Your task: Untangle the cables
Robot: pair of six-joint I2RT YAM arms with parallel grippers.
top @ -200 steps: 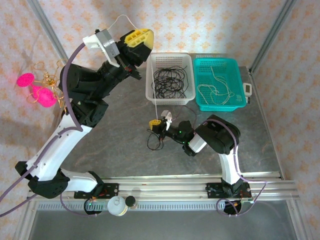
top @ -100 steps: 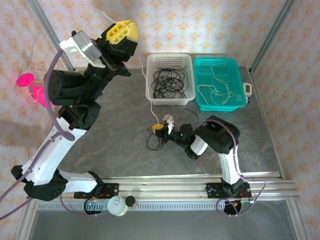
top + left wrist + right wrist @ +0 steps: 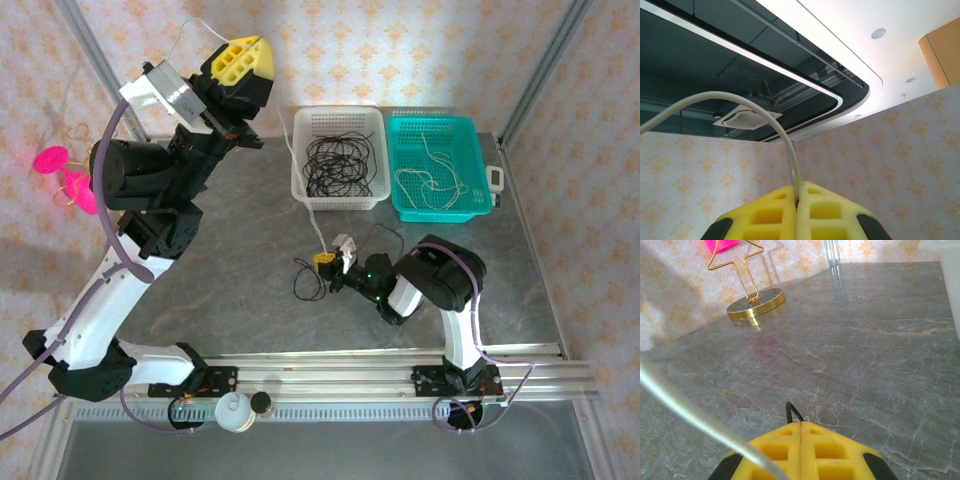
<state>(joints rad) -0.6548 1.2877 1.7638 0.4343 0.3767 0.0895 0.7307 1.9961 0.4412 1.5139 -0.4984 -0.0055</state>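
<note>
My left gripper point(image 3: 240, 62) is raised high at the back left, its yellow fingers shut on a white cable point(image 3: 310, 220) that runs down past the white basket to the table. In the left wrist view the white cable point(image 3: 785, 145) arcs out from between the closed tips of the left gripper point(image 3: 799, 192). My right gripper point(image 3: 322, 262) lies low at the table's middle, shut on the white cable, beside a black cable point(image 3: 305, 285) whose loops rest on the table. In the right wrist view a short black cable bend point(image 3: 792, 412) shows beyond the right gripper point(image 3: 801, 424). The white cable point(image 3: 690, 412) crosses there, blurred.
A white basket point(image 3: 338, 203) holds black cables point(image 3: 338, 165). Beside it a teal basket point(image 3: 440, 213) holds white cables point(image 3: 430, 180). A gold stand with pink notes point(image 3: 80, 185) is at the left edge, also as the gold stand point(image 3: 755, 302). A bottle point(image 3: 233, 410) sits at the near rail.
The left arm has swung left and a little higher, pulling the white cable with it. The right gripper has slid slightly nearer and to the right along the table, still holding the white cable.
</note>
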